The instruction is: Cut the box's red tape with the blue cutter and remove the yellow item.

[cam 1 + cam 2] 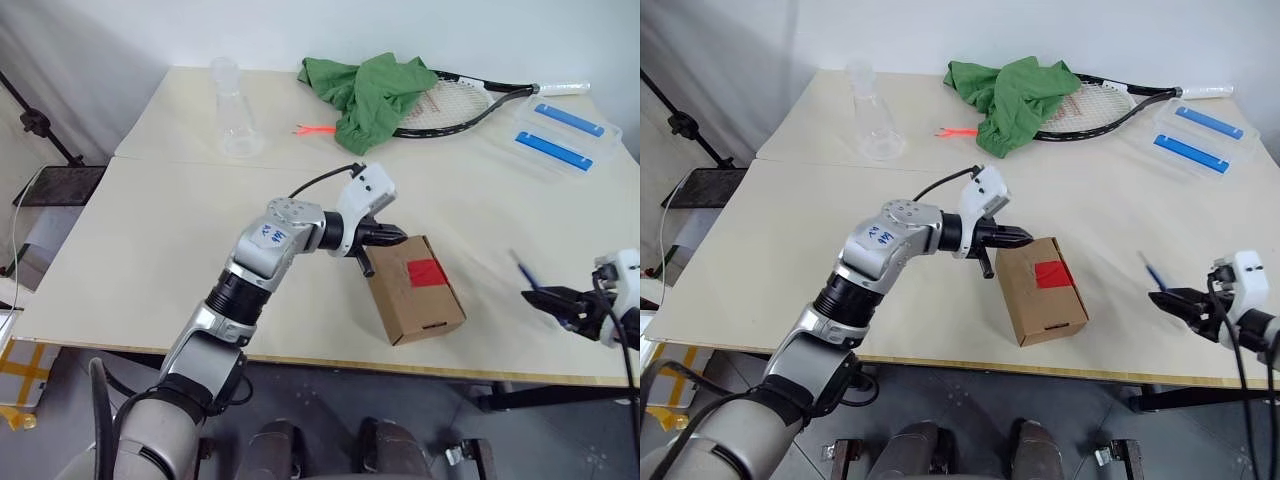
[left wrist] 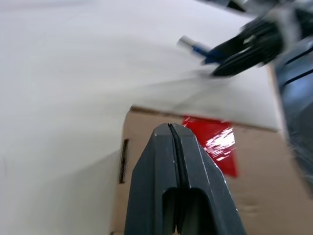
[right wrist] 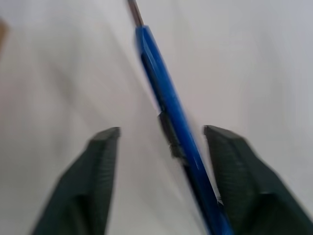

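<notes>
Cutter (image 3: 168, 115), slim, stiff, light and likely slippery, lies loose between the spread right gripper (image 3: 161, 142) fingers at the table's (image 1: 150, 260) right edge, best pinched mid-barrel, while the pressed-together left gripper (image 1: 392, 237) sits at the light box (image 1: 415, 290).

Two pale cream tables (image 1: 150, 250) stand pushed together, their seam running across the far half. Behind them hangs a plain white wall (image 1: 120, 30). Past the left edge, a black stand (image 1: 40, 125) rises from the grey floor (image 1: 60, 190). Light falls soft and even.
</notes>
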You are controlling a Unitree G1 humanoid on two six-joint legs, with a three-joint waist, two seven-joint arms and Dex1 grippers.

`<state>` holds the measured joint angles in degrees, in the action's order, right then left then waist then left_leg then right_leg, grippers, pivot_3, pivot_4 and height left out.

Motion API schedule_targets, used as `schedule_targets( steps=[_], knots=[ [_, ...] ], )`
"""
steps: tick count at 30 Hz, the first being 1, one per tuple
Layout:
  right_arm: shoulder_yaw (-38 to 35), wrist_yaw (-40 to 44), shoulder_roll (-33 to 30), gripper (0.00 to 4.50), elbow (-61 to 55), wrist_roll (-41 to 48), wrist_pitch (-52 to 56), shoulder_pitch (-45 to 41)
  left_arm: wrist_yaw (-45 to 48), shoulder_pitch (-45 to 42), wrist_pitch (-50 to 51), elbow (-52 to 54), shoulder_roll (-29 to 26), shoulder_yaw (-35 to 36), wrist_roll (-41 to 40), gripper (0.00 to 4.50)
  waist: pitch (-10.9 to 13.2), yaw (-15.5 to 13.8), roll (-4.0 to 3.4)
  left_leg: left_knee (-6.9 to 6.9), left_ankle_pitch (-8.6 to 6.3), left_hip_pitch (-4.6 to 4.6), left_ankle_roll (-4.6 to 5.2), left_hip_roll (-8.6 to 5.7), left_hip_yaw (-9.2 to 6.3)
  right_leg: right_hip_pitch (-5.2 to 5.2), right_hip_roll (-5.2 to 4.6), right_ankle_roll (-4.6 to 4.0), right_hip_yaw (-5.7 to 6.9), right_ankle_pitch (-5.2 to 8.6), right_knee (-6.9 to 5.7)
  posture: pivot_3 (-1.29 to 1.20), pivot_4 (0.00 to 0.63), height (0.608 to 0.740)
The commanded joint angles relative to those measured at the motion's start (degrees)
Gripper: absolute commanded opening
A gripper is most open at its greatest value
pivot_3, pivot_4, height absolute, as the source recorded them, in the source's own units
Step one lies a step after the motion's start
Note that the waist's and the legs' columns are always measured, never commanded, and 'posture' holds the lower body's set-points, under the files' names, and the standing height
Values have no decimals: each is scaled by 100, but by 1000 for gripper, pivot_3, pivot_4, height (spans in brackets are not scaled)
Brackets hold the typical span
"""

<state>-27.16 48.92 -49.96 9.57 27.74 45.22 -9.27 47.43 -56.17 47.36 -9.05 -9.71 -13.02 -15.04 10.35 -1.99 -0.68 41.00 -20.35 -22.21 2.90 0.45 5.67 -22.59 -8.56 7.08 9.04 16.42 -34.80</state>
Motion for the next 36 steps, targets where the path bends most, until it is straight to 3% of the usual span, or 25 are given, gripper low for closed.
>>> schedule_targets(
  steps=[1,3,7,12,15,19,26,36],
  knots=[
    [-11,92,-263,4042,-299,11,-179,-95,264,-81,461,695,-238,265,-487,0,0,12,-2,-2,0,0,0,2,-1,0,2,0,2,0,1,0,150,740],
    [6,118,-318,4442,-559,88,-88,-142,349,18,676,932,-446,262,-613,0,0,31,-2,-4,0,1,-1,2,-2,0,2,0,2,0,1,0,150,740],
    [808,229,-607,4442,-1507,-27,65,-481,696,662,1237,1692,-1326,-34,-841,0,-5,108,-14,-6,0,9,-1,4,3,1,4,0,-7,0,0,0,150,740],
    [1869,179,-645,4442,-1422,-385,244,-1249,511,1192,1125,1860,-1655,-257,-685,0,0,41,-7,2,2,8,-7,9,4,1,8,-2,-10,1,-1,0,150,740],
    [2469,149,-659,3882,-1183,-762,174,-1616,318,1360,925,1831,-1620,-400,-532,0,0,-6,-7,6,2,-1,-5,-2,-8,1,0,-2,-7,1,1,0,150,740],
    [3044,413,-524,2498,-1194,-889,156,-2036,-63,1547,771,1719,-1325,-399,-436,0,0,-36,-7,3,2,-12,-5,-9,-19,0,0,-1,-5,1,6,0,150,740],
    [3377,825,-625,93,-1273,-931,255,-2257,-396,1710,653,1720,-1065,-387,-406,0,0,-19,-6,3,2,-11,-5,-6,-18,0,2,-1,-2,1,6,0,150,740],
    [3551,781,-388,33,-1877,-789,779,-2378,-877,1653,174,1178,-662,-301,-148,0,1,0,-6,2,2,-10,-4,-6,-17,-1,2,-1,-2,1,5,0,150,740]
  ],
)
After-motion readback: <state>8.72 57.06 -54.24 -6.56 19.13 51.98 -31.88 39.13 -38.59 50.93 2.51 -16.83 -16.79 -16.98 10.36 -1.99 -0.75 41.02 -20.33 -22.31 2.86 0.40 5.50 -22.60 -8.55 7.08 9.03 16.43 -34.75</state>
